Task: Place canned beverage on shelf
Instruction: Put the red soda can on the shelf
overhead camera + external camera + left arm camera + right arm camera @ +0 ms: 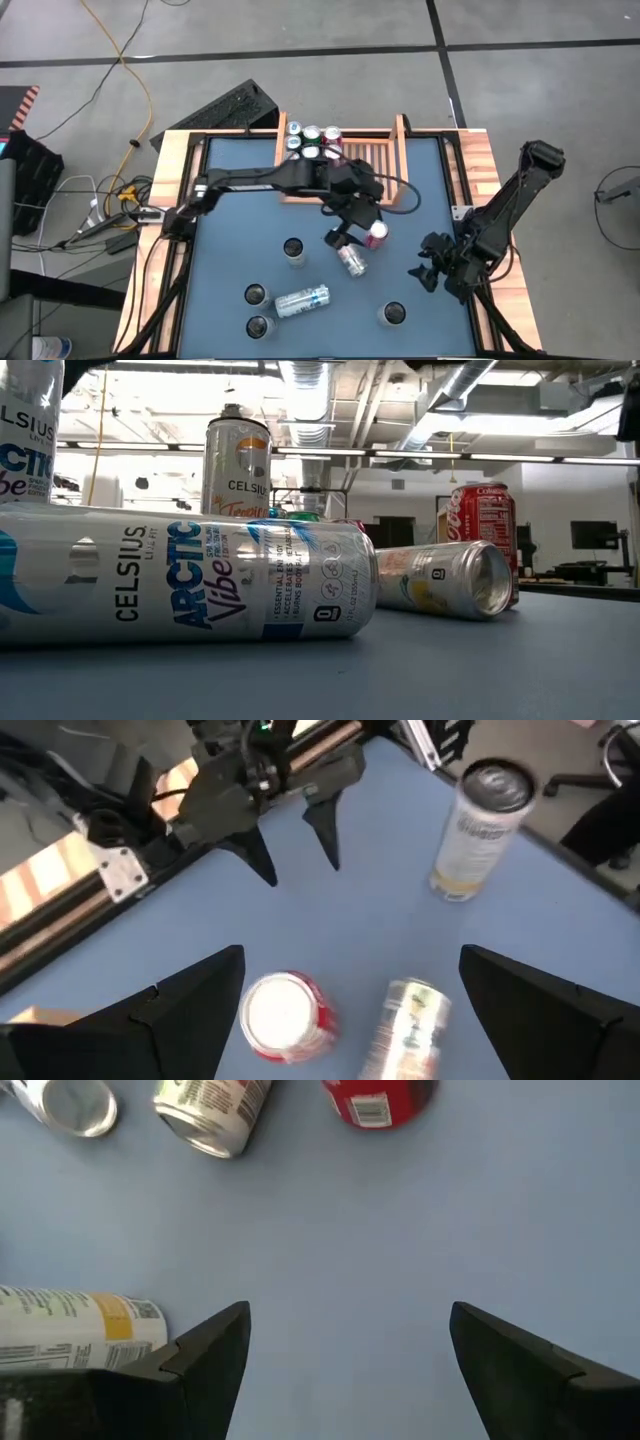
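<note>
A red can (377, 234) stands upright on the blue table, and a silver can (351, 260) lies on its side beside it. My left gripper (345, 238) hangs open high above these two; in the left wrist view the red can (285, 1015) and the lying can (410, 1030) show between its fingers, and it touches neither. My right gripper (422, 272) is open over bare table near the right edge, clear of every can. The wooden shelf (372, 152) stands at the far edge with several cans (312, 140) in its left corner.
More cans stand upright on the table (294, 250), (257, 295), (260, 326), (393, 314). A white Celsius can (302, 300) lies on its side near the front. Black rails (480, 170) border the table. The shelf's right part is bare slats.
</note>
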